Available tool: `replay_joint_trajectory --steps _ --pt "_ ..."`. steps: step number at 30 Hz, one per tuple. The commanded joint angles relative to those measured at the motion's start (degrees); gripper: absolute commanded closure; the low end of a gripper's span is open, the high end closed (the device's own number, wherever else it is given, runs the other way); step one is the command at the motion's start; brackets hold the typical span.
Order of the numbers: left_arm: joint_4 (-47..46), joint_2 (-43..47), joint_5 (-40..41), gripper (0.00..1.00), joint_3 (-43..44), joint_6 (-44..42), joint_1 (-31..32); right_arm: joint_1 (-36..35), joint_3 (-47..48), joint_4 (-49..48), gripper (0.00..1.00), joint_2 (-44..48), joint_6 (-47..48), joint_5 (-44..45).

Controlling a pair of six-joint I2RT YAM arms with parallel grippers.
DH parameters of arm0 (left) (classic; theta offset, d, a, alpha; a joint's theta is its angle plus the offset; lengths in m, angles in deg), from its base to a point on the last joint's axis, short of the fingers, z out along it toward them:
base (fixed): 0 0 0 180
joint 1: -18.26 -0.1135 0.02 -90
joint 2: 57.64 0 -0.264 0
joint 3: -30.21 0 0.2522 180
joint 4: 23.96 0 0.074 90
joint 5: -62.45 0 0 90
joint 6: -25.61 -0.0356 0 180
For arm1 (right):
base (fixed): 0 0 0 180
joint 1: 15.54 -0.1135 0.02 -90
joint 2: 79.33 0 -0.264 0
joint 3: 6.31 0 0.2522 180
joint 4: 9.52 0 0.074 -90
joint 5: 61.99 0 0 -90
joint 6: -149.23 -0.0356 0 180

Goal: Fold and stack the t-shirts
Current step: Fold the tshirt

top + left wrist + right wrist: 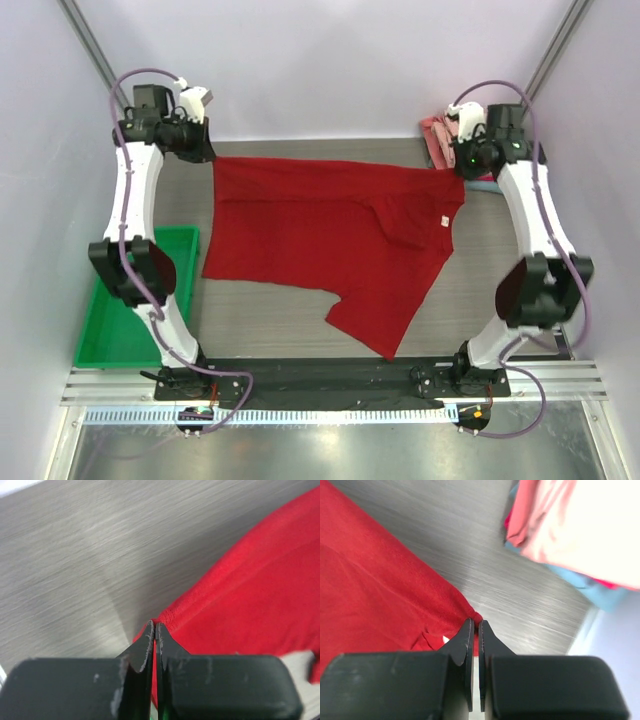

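Logged grey wood-grain table point(500, 290) beneath everything. Found deep red t-shirt point(320, 230) at centre of top view, unfolded and spread mostly flat, with its far edge stretched from 10 o'clock to 2 o'clock and one loose flap trailing toward 6 o'clock. Noted green tray point(105, 335) at 8 o'clock, just off the shirt's left edge, partly hidden by left arm point(135, 210). Spotted stack of folded shirts point(436, 140) at 1 o'clock, salmon-pink on top; from right wrist view, made out teal and a sliver of red beneath the pink. Marked left gripper point(205, 152) at the shirt's 10 o'clock corner, with jaws pressed together and pinching the hemmed corner of red cloth, a thin strip of red showing between the fingers in left wrist view. Marked right gripper point(462, 165) at the shirt's 2 o'clock corner, just beside the stack, with jaws likewise clamped onto the red edge and cloth caught between the tips. Picked out small white neck label point(438, 222) at 3 o'clock on the shirt, below the right gripper.
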Motion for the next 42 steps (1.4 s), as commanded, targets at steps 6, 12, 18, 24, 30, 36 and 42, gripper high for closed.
replay_joint_trajectory --steps 6,12,18,24,30,36,42 --pt "0.85 26.05 -6.39 1.0 -12.4 -0.21 -0.43 -0.04 -8.08 0.81 0.99 30.24 0.63 -1.93" --pt "1.13 45.91 -4.47 1.0 -22.06 -2.59 -0.34 -0.04 -11.08 6.87 0.99 48.94 4.57 -4.75" --pt "-1.7 56.07 1.25 1.0 -20.95 -1.45 -0.43 -0.04 -5.55 8.11 0.99 56.46 3.45 -1.77" --pt "-2.67 51.87 1.52 1.0 -18.65 -1.7 -0.6 -0.04 -3.41 4.52 0.99 52.78 2.56 -1.06" --pt "0.05 46.33 -1.55 1.0 -24.53 -4.61 -0.52 -0.04 -13.16 0.47 0.99 48.73 2.39 -3.77" --pt "-6.5 37.73 -3.49 1.0 -38.59 -6.19 3.16 -0.04 -26.25 -6.81 0.99 39.34 2.91 -8.69" --pt "-15.93 19.82 -0.51 1.0 -40.72 -5.84 5.11 -0.82 -27.08 -16.58 0.99 17.5 2.3 -9.93"
